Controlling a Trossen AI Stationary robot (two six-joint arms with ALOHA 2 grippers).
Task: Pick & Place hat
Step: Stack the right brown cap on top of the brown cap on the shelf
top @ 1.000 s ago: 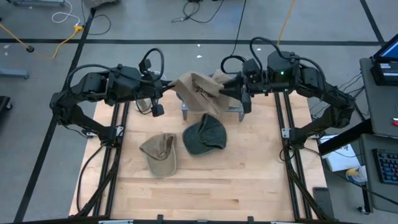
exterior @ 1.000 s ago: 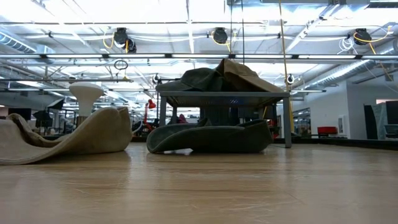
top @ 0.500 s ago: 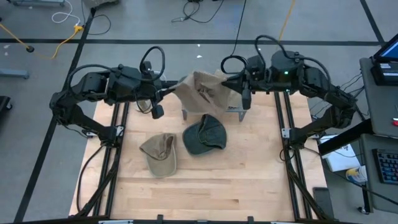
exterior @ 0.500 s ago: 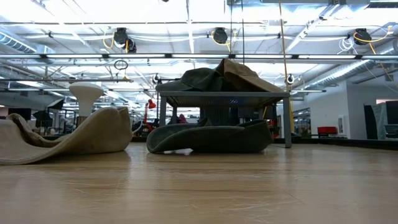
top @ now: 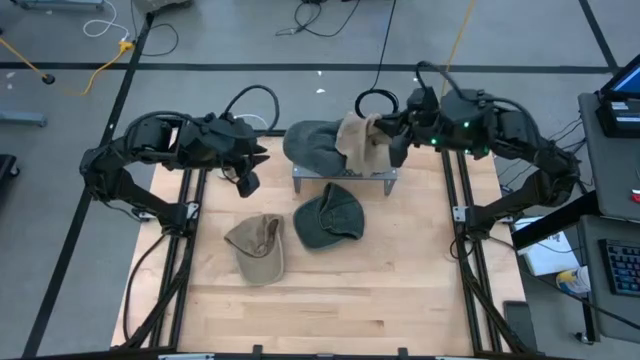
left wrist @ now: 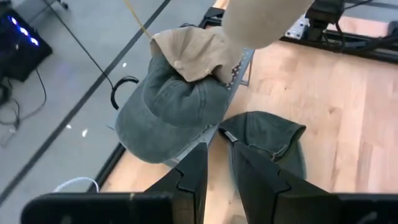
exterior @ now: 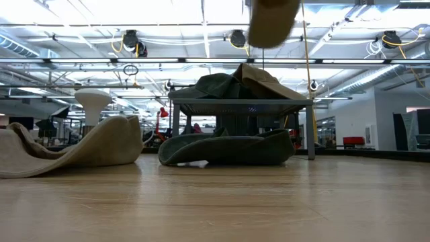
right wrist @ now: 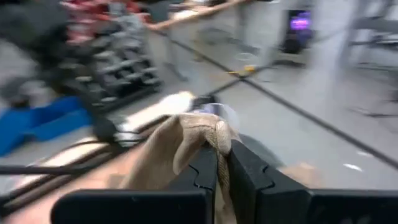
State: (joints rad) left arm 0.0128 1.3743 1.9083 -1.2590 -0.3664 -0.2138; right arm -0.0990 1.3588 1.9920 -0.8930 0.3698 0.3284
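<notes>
High view gives you the scene from the left: your left gripper [top: 250, 172] hangs over the back-left part of the table [top: 330, 290], short of the small rack [top: 345, 178]. In its wrist view the fingers [left wrist: 189, 177] stand slightly apart with nothing between them.

On the boards near the middle lies a tan hat [top: 256, 246], and just beside it to the right a dark green hat [top: 328, 216], below the rack. A grey-green hat [top: 310, 146] sits on top of the rack, hanging over its left edge.

Farther right, your right gripper [top: 385, 135] is over the rack's right end, pinched tight on a second tan hat [top: 358, 145]; the wrist view shows the cloth [right wrist: 180, 146] squeezed between the closed fingers [right wrist: 205, 171]. That hat hangs from the grip, in the air well above the rack.
</notes>
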